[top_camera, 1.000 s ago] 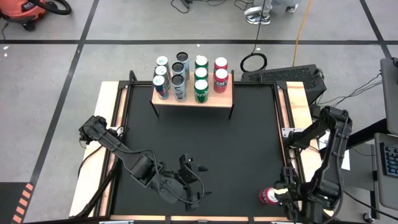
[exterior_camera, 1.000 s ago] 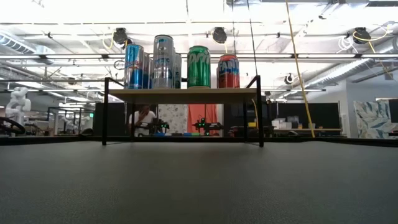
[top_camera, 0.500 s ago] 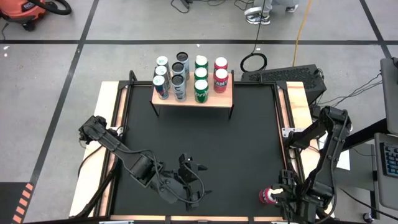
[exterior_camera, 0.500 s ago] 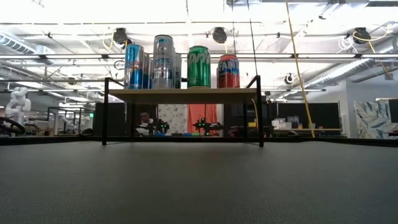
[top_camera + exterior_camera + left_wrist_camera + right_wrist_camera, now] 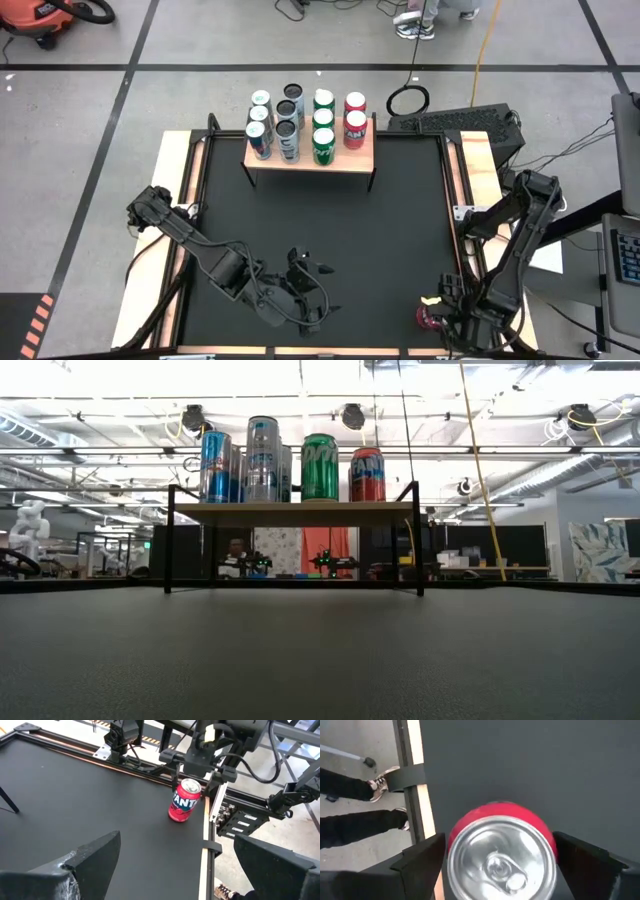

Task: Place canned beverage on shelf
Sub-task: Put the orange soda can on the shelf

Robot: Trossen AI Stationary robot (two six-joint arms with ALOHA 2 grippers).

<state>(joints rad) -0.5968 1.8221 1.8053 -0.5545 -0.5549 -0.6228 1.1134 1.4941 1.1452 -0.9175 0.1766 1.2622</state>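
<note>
A red soda can [image 5: 427, 318] stands upright on the black table near its front right corner, also seen in the left wrist view [image 5: 186, 800]. My right gripper [image 5: 499, 836] hangs over it, open, one finger on either side of the can's silver top [image 5: 502, 860]; no touch shows. My left gripper [image 5: 310, 263] waits open above the front middle of the table, holding nothing. The shelf [image 5: 362, 158], a light-wood board on black legs, stands at the far edge with several cans upright on it [image 5: 290, 508].
The table's wooden rim and black frame [image 5: 417, 800] run right beside the can. A person's legs and shoes [image 5: 365, 820] stand just off that edge. A keyboard [image 5: 455, 120] lies at the far right. Bare black tabletop [image 5: 320, 215] lies between can and shelf.
My right gripper has come down over the red can, rolling slightly, until its fingers flank the can's top. The can has stayed in place.
</note>
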